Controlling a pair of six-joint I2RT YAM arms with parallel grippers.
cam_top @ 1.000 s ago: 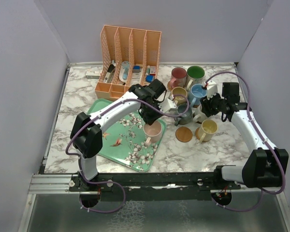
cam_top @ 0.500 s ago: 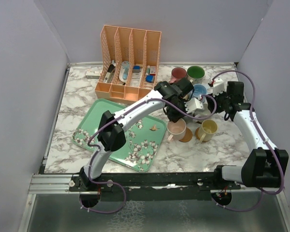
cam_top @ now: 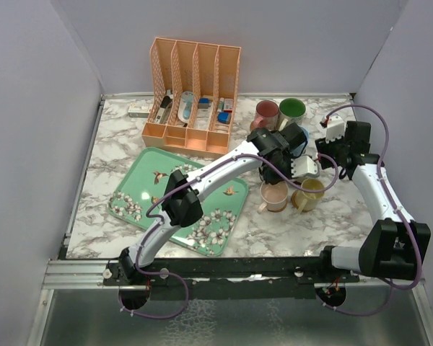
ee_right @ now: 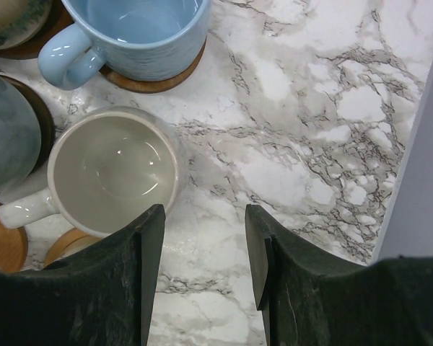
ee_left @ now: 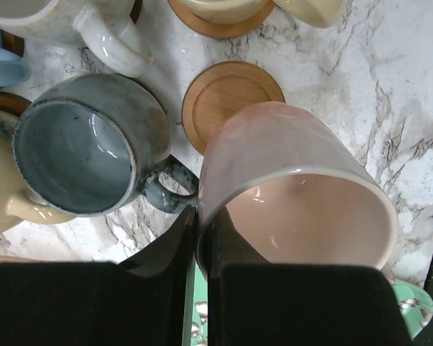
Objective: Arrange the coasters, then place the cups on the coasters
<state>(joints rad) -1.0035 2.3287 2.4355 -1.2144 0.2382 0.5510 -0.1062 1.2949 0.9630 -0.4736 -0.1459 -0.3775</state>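
The left gripper (ee_left: 200,225) is clamped tight on the wall of the pink cup (ee_left: 296,194), one finger inside the rim and one outside. The cup hangs tilted in the wrist view, mouth toward the camera. It's right over a bare coaster (ee_left: 227,94), a light orange-brown disc on the marble table (ee_right: 310,144), and covers the near edge of it. Honestly can't tell from either angle whether the cup's base is actually touching the coaster or sitting just above it.

Just left of it in that view is the grey-blue cup (ee_left: 86,155), upright, with its handle pointing at the pink one and nearly meeting it. The yellow cup (cam_top: 312,191) stands just beside the pink cup on the side toward the right arm.

The right gripper (ee_right: 202,259) hangs with its jaws partway apart and nothing between them, only bare marble underneath. The cream cup (ee_right: 112,166) stands just off its left finger, upright and empty. Past that, the blue cup (ee_right: 137,29) sits on a brown coaster (ee_right: 159,78).

The green floral tray (cam_top: 141,187) lies on the left half of the table, with an orange file organizer (cam_top: 191,86) behind it.
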